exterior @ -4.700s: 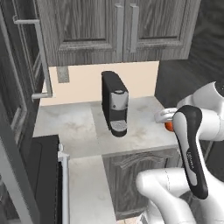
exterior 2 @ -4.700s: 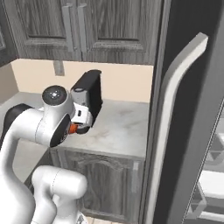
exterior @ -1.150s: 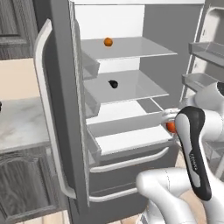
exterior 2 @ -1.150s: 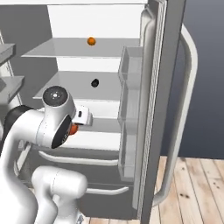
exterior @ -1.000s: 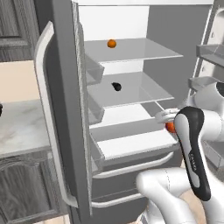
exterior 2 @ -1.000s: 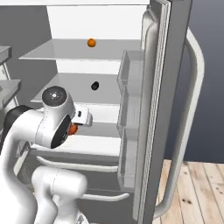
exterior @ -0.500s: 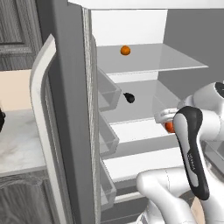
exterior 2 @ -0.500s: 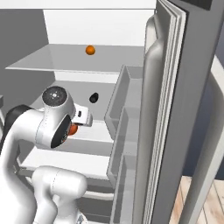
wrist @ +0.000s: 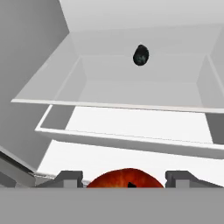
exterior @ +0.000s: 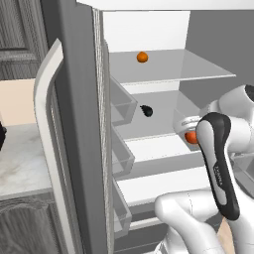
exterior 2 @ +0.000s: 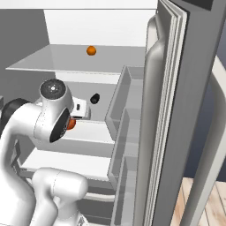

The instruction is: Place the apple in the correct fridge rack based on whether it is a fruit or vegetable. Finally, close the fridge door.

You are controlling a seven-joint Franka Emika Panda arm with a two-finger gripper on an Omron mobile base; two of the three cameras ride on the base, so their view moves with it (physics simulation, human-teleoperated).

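The small round red apple (wrist: 127,180) was gripped between the tips of the pincer (wrist: 124,178). The topmost pale grey translucent fridge rack (exterior: 198,69), carrying a paler orange round fruit (exterior: 142,57), lay well above and ahead of the pincer.

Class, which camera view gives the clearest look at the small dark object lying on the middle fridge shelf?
The hand view: the small dark rounded object sits large and unobstructed on the pale grey shelf. The left base view shows it small beside the door bins; the right base view shows it small, just past the arm's white wrist.
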